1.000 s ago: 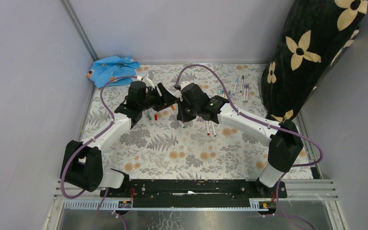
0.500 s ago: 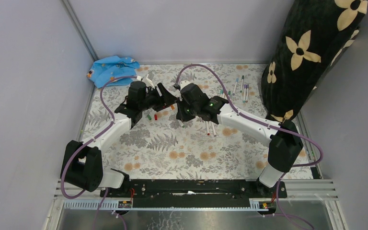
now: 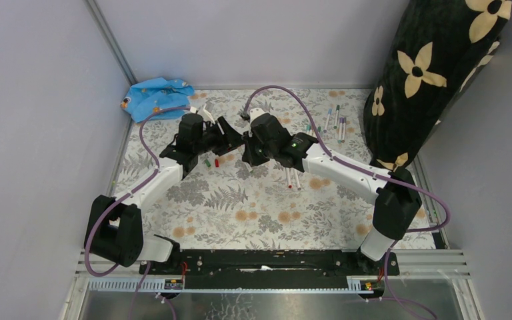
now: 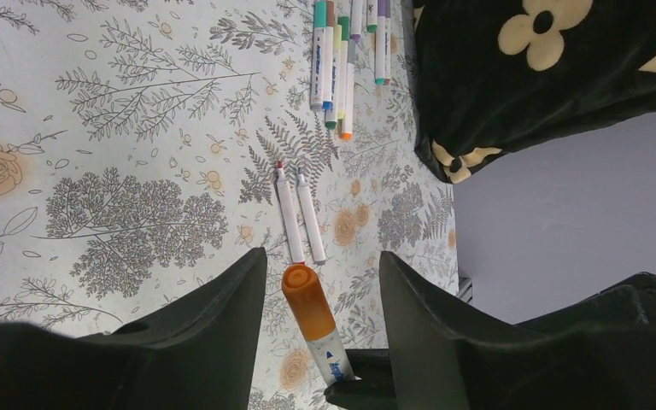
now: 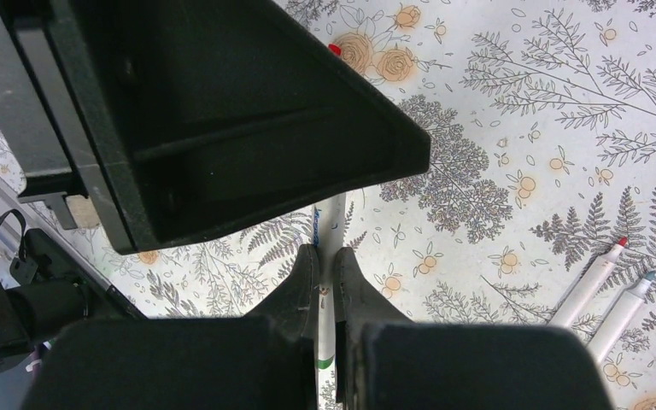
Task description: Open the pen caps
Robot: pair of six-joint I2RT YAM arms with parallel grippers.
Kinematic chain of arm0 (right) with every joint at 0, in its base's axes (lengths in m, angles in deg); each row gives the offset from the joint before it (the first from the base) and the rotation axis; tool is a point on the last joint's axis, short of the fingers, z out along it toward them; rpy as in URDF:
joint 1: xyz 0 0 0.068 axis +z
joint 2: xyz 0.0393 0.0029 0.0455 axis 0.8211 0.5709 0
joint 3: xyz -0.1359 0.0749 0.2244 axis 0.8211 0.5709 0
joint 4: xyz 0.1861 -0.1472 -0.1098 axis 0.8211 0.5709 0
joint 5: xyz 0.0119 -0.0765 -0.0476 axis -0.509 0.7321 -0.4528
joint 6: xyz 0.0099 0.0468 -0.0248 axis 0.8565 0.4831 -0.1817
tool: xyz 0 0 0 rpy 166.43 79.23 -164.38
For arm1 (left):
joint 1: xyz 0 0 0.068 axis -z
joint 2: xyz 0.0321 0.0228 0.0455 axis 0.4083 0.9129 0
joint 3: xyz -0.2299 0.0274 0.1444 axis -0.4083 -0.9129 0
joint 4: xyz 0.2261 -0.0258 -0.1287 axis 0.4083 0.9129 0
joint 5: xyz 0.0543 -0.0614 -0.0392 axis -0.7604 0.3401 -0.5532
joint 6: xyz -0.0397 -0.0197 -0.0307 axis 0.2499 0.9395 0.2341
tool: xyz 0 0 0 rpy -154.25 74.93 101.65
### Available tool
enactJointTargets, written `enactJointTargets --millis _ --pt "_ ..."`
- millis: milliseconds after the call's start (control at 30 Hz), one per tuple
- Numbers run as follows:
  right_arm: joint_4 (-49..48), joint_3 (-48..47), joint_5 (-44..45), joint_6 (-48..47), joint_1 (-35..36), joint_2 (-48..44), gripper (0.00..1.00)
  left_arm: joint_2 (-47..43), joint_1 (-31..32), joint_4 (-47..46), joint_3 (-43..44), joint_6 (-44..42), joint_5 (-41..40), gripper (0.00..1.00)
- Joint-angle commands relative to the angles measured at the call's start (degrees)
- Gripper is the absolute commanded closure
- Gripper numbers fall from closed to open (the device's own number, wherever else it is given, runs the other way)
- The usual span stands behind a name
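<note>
**Clamped at 1 end, straddled at the other**

The pen [image 5: 331,226] is clamped in the right gripper [image 5: 325,256] above the table's [image 3: 240,220] far middle. Its orange cap [image 4: 306,303] is straddled, untouched, by the parted left gripper [image 4: 322,258]. 2 uncapped pens [image 4: 299,222] are seen nearby.

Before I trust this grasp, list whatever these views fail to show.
Right wrist: held pen's capped end, behind the left end effector.
Top external: orange cap, too small, covered from above.
Left wrist: far pens, cut by the top edge.

Crumpled blue cloth [image 3: 155,97] in far left corner, black flowered cushion [image 3: 440,100] far right; fern-printed tablecloth [image 3: 240,223]
</note>
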State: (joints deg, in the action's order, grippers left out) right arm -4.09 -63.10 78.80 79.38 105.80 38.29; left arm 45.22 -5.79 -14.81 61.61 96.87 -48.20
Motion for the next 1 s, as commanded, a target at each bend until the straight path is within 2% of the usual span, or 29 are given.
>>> enactJointTargets --millis 0,200,400,533,600,733,833,967 --pt "-2.88 -2.57 0.6 0.06 0.62 0.22 1.0 -0.85 0.26 -2.24 -0.67 1.31 -0.01 0.45" --pt "-2.94 -2.44 0.43 -0.02 0.61 0.77 1.0 -0.94 0.24 -2.44 -0.58 1.86 -0.26 0.55" --pt "-2.97 -2.37 1.01 -0.54 0.6 0.79 1.0 -1.2 0.23 -2.02 -0.56 1.87 -0.68 0.7" --pt "-3.01 -2.29 1.36 -0.64 0.54 0.77 1.0 -1.03 0.2 -1.82 -0.35 1.74 -0.54 0.87" --pt "-3.34 -1.77 1.62 -0.78 0.59 0.49 1.0 -1.01 0.23 -1.11 -0.15 1.49 -1.1 1.0" --pt "-5.01 -0.34 1.51 -1.31 0.57 -0.64 0.99 -1.2 0.24 -0.25 0.07 1.39 -1.94 1.0" --pt "-5.95 -0.23 1.34 -1.64 0.63 -0.73 0.84 -0.95 0.24 -0.13 0.3 2.2 -1.54 1.0" --pt "-5.8 -1.34 1.11 -2.21 0.57 0.26 0.73 -0.76 0.24 -1.44 0.13 3.58 -0.22 1.0"
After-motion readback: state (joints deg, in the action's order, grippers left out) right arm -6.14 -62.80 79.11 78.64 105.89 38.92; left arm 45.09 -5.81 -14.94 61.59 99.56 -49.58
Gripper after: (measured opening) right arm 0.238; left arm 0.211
